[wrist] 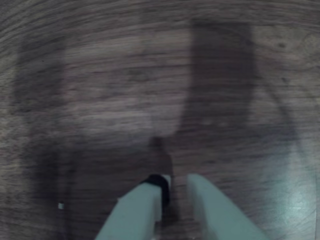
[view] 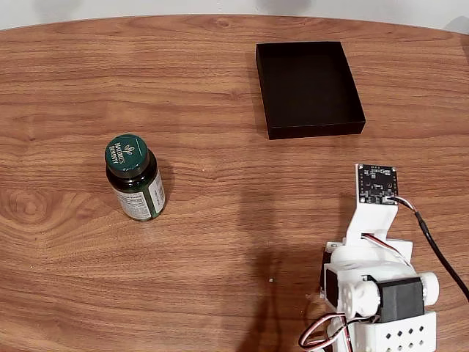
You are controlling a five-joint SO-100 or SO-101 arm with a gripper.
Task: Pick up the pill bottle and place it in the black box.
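The pill bottle (view: 134,177) stands upright on the wooden table at the left of the fixed view, dark green with a green printed cap and a white-and-green label. The black box (view: 308,89) lies at the back, right of centre, with nothing in it. My arm (view: 377,282) is folded at the front right corner, far from both. In the wrist view my gripper (wrist: 177,184) enters from the bottom edge and hangs well above bare wood. Its two pale fingers (wrist: 140,212) sit close together with nothing between them.
The wooden table (view: 220,242) stretches bare between the bottle, the box and the arm. A black cable (view: 440,253) runs from the wrist camera board (view: 377,183) off the right side. A tiny white speck (view: 270,279) lies near the arm's base.
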